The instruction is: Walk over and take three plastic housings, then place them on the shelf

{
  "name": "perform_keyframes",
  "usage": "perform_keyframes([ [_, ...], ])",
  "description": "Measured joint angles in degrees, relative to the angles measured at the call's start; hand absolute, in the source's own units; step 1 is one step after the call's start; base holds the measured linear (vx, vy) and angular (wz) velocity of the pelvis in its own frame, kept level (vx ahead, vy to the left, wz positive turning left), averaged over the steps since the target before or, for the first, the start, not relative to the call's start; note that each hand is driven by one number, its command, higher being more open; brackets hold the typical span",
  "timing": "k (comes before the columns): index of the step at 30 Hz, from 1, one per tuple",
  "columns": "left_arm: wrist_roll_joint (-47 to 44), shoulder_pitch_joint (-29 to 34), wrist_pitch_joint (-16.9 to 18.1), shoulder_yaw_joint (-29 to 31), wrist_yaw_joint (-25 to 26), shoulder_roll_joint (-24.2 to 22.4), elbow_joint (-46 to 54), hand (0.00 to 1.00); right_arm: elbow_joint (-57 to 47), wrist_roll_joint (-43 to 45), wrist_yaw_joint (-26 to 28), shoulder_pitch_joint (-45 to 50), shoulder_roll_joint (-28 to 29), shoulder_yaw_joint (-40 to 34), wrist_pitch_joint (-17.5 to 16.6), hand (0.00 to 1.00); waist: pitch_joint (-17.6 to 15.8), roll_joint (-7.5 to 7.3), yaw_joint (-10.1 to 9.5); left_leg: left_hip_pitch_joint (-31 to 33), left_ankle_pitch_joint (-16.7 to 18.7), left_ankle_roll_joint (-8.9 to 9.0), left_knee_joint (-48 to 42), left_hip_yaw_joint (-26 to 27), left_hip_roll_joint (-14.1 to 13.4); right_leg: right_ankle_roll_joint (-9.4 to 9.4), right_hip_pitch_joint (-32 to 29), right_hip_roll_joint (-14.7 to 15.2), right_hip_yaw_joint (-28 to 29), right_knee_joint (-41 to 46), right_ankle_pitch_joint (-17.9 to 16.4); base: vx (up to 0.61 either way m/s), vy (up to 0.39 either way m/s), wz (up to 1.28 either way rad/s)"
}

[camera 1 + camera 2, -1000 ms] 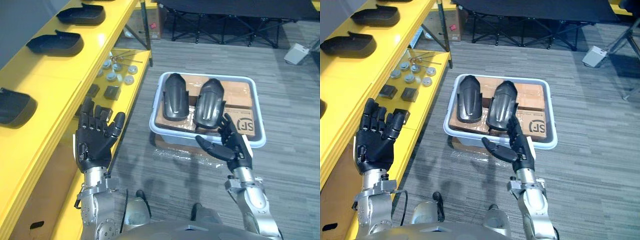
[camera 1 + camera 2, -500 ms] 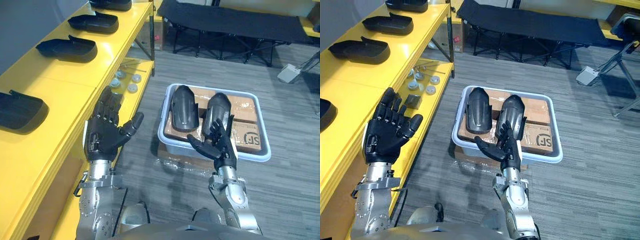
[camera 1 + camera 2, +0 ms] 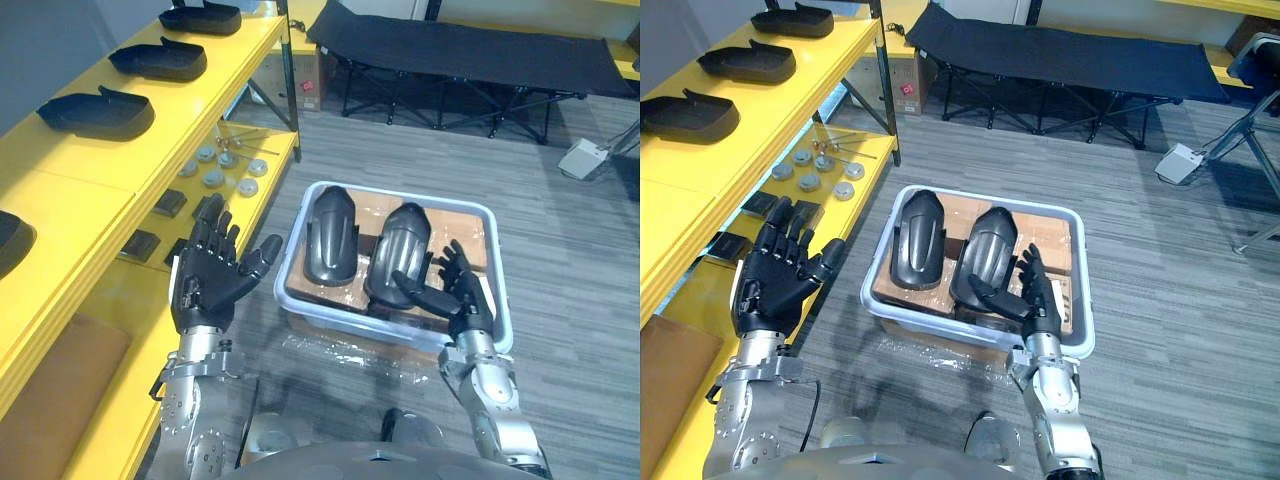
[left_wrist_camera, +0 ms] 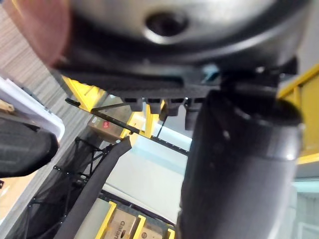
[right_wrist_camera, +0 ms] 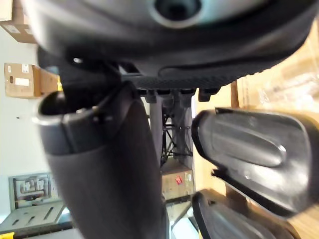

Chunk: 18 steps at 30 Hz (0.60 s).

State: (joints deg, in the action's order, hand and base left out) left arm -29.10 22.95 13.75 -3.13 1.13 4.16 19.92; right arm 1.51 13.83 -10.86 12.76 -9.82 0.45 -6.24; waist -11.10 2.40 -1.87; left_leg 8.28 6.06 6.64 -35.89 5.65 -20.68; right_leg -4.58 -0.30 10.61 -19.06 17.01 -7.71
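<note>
Two black plastic housings lie side by side in a pale tub [image 3: 400,192] on the floor, resting on cardboard boxes [image 3: 1055,240]. Left housing [image 3: 329,236]: glossy, domed side up, rounded far end. Right housing [image 3: 400,255]: same shape and finish, just beside the first, not clearly touching it. More black housings [image 3: 95,110] sit spaced along the top of the yellow shelf [image 3: 70,190].

Against the frames of a second ago, the whole view has shifted, so the camera has moved. Both housings lie in the tub as before. The right robot hand [image 3: 465,300] stood before the tub's near rim then; it is now over the near right corner, fingers spread, thumb stretched toward the near end of the right housing. Contact cannot be told. The left robot hand [image 3: 205,280] remains raised between shelf and tub, fingers spread, holding nothing.

Each housing's long axis runs from the tub's near edge to its far edge, rounded end pointing to the far edge; the two are roughly parallel.
</note>
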Motion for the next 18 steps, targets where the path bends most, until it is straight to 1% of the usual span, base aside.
perform_keyframes([
  [1, 0.0, 0.0, 0.0, -0.6, 0.0, 0.0, -0.1, 1.0, 0.0, -0.5, -1.8, 0.1, 0.1, -1.6, 0.1, 1.0, 0.0, 0.02, 0.12, 1.1, 1.6, -0.16, -0.4, 2.3, 0.3, -0.16, 2.1, 0.4, -0.9, -1.7, 0.1, 0.13, -0.053, 0.24],
  [2, 0.0, 0.0, 0.0, -0.7, 0.0, 0.0, -0.1, 1.0, 0.0, -0.6, -1.9, 0.1, 0.1, -1.7, 0.1, 1.0, 0.0, 0.03, 0.15, 1.2, 1.6, -0.21, -0.3, 2.5, 0.3, -0.19, 2.1, 0.4, -1.0, -1.8, 0.2, 0.09, -0.004, 0.29],
  [3, 0.0, -0.3, 0.5, -2.1, -0.6, -0.1, -0.1, 1.0, 0.0, -1.7, -4.7, 0.0, -0.1, -4.7, 0.0, 1.0, 0.2, 1.19, 0.36, 1.5, -1.8, -2.86, 6.3, 6.4, 1.9, -0.78, 2.9, 0.4, -2.4, -3.3, 0.6, 0.07, 0.052, 0.25],
  [4, 0.0, -0.6, 1.2, -3.2, -0.8, 0.2, -0.2, 1.0, 0.0, -1.9, -6.5, -0.1, 0.0, -6.4, -0.1, 1.0, 0.1, 1.18, 0.51, 0.6, -1.2, -2.35, 9.3, 7.8, 2.7, -1.44, 2.7, 0.8, -2.6, -4.0, 0.9, 0.07, 0.071, 0.26],
  [5, 0.0, -0.8, 1.3, -3.6, -0.9, 0.2, -0.2, 1.0, 0.0, -1.9, -7.6, -0.2, 0.0, -7.1, -0.1, 1.0, 0.2, 1.01, 0.52, 0.1, -0.9, -1.94, 11.6, 8.0, 3.9, -1.88, 2.1, 1.3, -2.7, -4.4, 1.3, 0.06, 0.117, 0.18],
  [6, 0.1, -1.7, 1.3, -4.5, -1.1, 0.3, -0.2, 1.0, 0.1, -2.3, -10.2, -0.8, -0.1, -8.2, 0.3, 1.0, 0.2, 1.17, 0.79, 0.1, -0.6, -1.04, 16.2, 8.6, 5.4, -2.61, 0.6, 2.0, -2.7, -4.6, 2.4, 0.08, 0.164, 0.14],
  [7, 0.1, -3.2, 1.3, -5.1, -1.1, 0.6, -0.4, 1.0, 1.0, -2.2, -12.5, -2.4, 0.2, -8.9, 1.4, 1.0, -0.9, 0.26, 0.76, 0.3, -2.1, -0.15, 18.8, 9.3, 7.3, -2.99, -1.3, 3.4, -2.5, -4.4, 3.4, 0.06, 0.18, 0.1],
  [8, 0.2, -3.5, 1.3, -5.2, -1.1, 0.6, -0.5, 1.0, 1.8, -2.2, -13.8, -3.2, 0.3, -9.1, 2.0, 1.0, -1.3, -0.24, 0.77, 0.4, -2.4, -0.29, 19.5, 9.7, 8.1, -3.19, -1.8, 4.0, -2.4, -4.5, 4.0, 0.04, 0.151, 0.03],
  [9, 0.3, -3.9, 1.1, -5.7, -1.1, 1.2, -1.0, 1.0, 3.7, -2.4, -16.3, -4.3, 0.8, -9.6, 2.4, 1.0, -2.0, -1.19, 0.76, 0.3, -2.5, -0.54, 20.1, 10.1, 9.3, -3.67, -1.7, 5.1, -2.4, -5.3, 5.0, 0.0, 0.094, 0.03],
  [10, 0.5, -4.2, 1.1, -6.1, -1.1, 1.6, -1.4, 1.0, 4.6, -3.5, -18.2, -4.8, 1.2, -9.9, 2.6, 1.0, -2.2, -1.41, 0.72, 0.3, -2.3, -0.91, 20.1, 10.2, 9.8, -3.98, -1.5, 5.5, -2.4, -5.8, 5.6, 0.0, 0.16, 0.05],
  [11, 0.6, -4.5, 1.0, -6.7, -0.7, 2.4, -2.1, 1.0, 5.6, -4.8, -21.6, -5.6, 1.5, -10.4, 2.8, 1.0, -2.5, -1.53, 0.63, 0.4, -2.0, -1.51, 19.9, 10.5, 10.5, -4.27, -1.4, 6.3, -2.5, -6.6, 6.8, -0.02, 0.197, 0.04],
  [12, 0.9, -4.6, 1.0, -6.7, -0.3, 3.0, -2.1, 1.0, 6.3, -5.0, -24.1, -6.9, 1.5, -10.9, 3.1, 1.0, -3.2, -1.38, 0.67, 0.8, -1.6, -2.16, 19.4, 10.5, 11.2, -4.24, -1.3, 6.9, -2.6, -7.2, 7.8, -0.03, 0.196, 0.03],
  [13, 1.2, -4.8, 1.0, -6.7, -0.2, 3.0, -2.1, 1.0, 6.7, -5.1, -25.1, -7.5, 1.5, -11.4, 3.1, 1.0, -3.5, -1.26, 0.66, 1.4, -1.4, -2.57, 18.8, 10.5, 11.4, -4.41, -1.4, 7.1, -2.7, -7.3, 8.2, -0.07, 0.181, 0.13],
  [14, 2.2, -5.4, 1.0, -6.7, 0.1, 3.5, -2.1, 1.0, 8.0, -5.7, -27.0, -9.4, 1.5, -13.0, 3.3, 1.0, -4.4, -1.26, 0.61, 2.5, -1.0, -3.19, 17.8, 10.3, 12.2, -4.68, -1.6, 8.1, -2.9, -7.5, 8.4, -0.07, 0.134, 0.15],
  [17, 2.5, -6.6, 1.0, -6.6, 0.3, 3.7, -2.1, 1.0, 12.0, -5.9, -28.9, -14.0, 1.0, -15.4, 3.8, 1.0, -6.5, -1.02, 0.43, 4.7, -0.4, -3.52, 15.9, 9.8, 12.6, -4.97, -1.8, 8.4, -3.7, -8.5, 8.6, -0.12, 0.081, 0.16],
  [18, 2.5, -7.3, 1.0, -6.7, 0.3, 3.7, -2.1, 1.0, 13.7, -6.1, -29.6, -16.1, 0.3, -16.3, 4.2, 1.0, -7.2, -0.63, 0.42, 6.4, -0.3, -3.41, 15.5, 9.3, 12.6, -5.72, -2.5, 8.4, -4.4, -9.1, 9.0, -0.14, 0.041, 0.22],
])
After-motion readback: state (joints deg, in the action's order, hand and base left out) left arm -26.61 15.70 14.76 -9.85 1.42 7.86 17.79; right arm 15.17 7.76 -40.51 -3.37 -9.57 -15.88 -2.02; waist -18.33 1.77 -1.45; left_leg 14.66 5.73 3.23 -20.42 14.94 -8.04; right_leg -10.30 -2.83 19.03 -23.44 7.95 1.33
